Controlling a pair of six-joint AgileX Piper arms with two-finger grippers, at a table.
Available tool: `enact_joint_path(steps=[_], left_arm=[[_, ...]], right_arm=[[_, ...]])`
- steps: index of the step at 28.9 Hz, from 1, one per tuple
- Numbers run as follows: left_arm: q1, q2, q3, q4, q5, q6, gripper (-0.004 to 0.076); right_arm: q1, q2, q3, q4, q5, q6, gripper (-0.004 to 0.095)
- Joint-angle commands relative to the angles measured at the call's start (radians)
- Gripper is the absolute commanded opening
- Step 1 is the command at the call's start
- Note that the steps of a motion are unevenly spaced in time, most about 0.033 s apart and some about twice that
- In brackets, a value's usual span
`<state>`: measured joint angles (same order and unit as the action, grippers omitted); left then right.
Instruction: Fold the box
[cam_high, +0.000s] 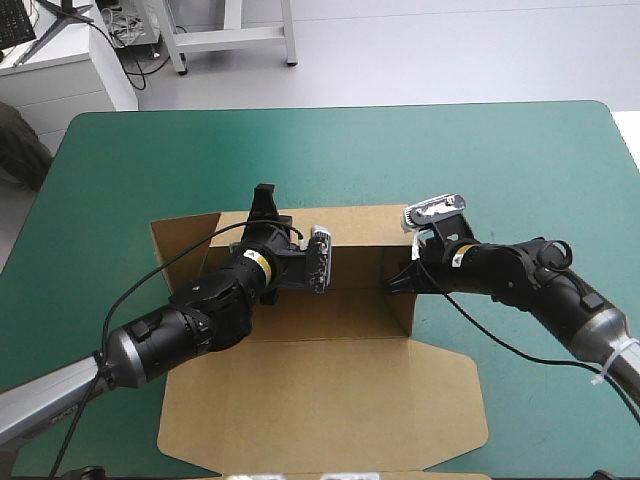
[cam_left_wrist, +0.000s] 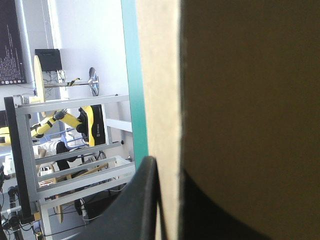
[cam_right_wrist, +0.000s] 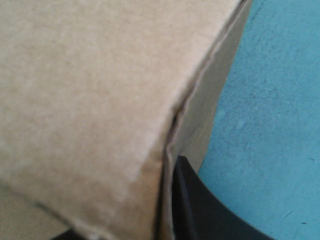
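The cut brown cardboard box (cam_high: 330, 385) sits central on the teal-green tabletop (cam_high: 520, 160), walls raised, lid flat nearward. The left hand (cam_high: 265, 203) pinches its far wall, the right hand (cam_high: 403, 279) its right wall.

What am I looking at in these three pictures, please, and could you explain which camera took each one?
This is a two-armed robot at a table with a teal-green cover. The high view comes from a camera above and behind it; the other two come from cameras on each wrist, looking along the black fingers. On the table lies a brown box, half built: walls raised, lid flat at the near side. The left gripper pinches the far wall; the right gripper seems to pinch the wall at the right corner.
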<state>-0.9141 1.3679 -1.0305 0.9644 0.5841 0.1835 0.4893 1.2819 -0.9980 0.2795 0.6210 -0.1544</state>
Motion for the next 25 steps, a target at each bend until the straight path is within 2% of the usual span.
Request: enact_joint_path(steps=[1,7,9,18,25], left_arm=[[-0.041,-0.026,-0.025,-0.052,0.053,-0.015,0.0097],[-0.108,-0.026,-0.072,-0.045,0.143,-0.015,0.0322],[-0.127,-0.028,-0.082,-0.045,0.176,-0.015,0.0358],[-0.282,-0.147,-0.084,-0.057,0.254,-0.080,0.0364],[-0.418,-0.255,-0.084,-0.080,0.289,-0.118,0.0361]], right_arm=[[0.006,-0.021,-0.029,0.059,-0.085,0.019,-0.0005],[0.006,-0.021,-0.029,0.057,-0.120,0.029,-0.0005],[0.006,-0.021,-0.029,0.057,-0.142,0.029,-0.0005],[0.006,0.061,-0.029,0.003,-0.212,0.031,-0.0005],[0.004,0.106,-0.034,-0.019,-0.312,0.039,-0.0005]])
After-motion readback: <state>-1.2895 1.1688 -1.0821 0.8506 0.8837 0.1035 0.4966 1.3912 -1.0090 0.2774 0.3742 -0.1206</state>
